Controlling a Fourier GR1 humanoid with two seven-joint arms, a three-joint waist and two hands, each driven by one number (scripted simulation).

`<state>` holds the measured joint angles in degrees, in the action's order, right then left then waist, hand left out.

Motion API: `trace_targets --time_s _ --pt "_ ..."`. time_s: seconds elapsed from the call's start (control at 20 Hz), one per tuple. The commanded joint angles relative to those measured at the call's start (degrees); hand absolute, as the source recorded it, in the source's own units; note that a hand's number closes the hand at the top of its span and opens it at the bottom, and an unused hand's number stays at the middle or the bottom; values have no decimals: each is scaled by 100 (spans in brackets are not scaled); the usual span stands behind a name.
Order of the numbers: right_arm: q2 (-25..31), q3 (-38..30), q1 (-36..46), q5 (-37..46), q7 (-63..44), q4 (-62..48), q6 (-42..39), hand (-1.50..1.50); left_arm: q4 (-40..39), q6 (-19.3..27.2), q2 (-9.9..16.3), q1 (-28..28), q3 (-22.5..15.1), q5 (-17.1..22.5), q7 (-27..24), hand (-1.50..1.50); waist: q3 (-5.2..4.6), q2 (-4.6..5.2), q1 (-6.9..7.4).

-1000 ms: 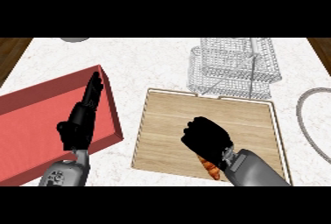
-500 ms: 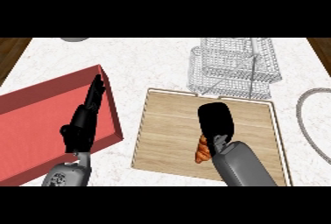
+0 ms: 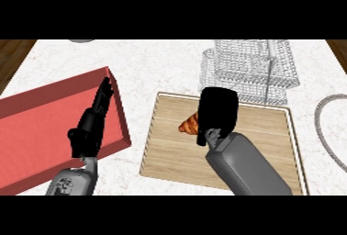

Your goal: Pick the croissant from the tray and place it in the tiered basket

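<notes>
A golden-brown croissant (image 3: 189, 125) shows over the wooden tray (image 3: 264, 133), sticking out to the left of my right hand (image 3: 218, 110). The hand is seen from its back with the fingers curled down round the croissant, hiding most of it. Whether the croissant touches the tray I cannot tell. The wire tiered basket (image 3: 251, 69) stands just beyond the tray's far edge, a short way ahead of the right hand. At the left, my left hand (image 3: 92, 126) rests open with fingers straight, over the edge of a red box.
The red box (image 3: 41, 119) lies slanted across the left side of the white marble counter. A grey ring (image 3: 328, 133) curves in at the right edge. A small grey object (image 3: 82, 41) sits at the counter's far edge.
My right hand has moved forward across the wooden tray toward the basket, and the croissant has travelled with it. The left hand has barely shifted.
</notes>
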<state>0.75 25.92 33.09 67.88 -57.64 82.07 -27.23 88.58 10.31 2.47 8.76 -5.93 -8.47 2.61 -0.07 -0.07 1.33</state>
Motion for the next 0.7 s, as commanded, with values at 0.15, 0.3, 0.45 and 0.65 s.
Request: trace_targets --time_s 0.15,0.3,0.45,0.65 --pt "-71 -165 1208 -9 -1602 874 -796 150 -109 -6 40 32 86 0 -9 0 -2 -40 -106" --pt "-70 -382 1646 -167 -1836 1016 -1014 150 -134 82 -30 95 64 -61 -8 0 -1 -40 -110" --pt "-70 -985 2231 -216 -1785 1162 -1491 150 105 -106 163 -125 165 91 87 0 -3 -74 -123" --pt "-70 -1497 2765 -328 -1718 1208 -1795 150 -78 94 -9 173 93 -81 168 0 0 -63 -190"
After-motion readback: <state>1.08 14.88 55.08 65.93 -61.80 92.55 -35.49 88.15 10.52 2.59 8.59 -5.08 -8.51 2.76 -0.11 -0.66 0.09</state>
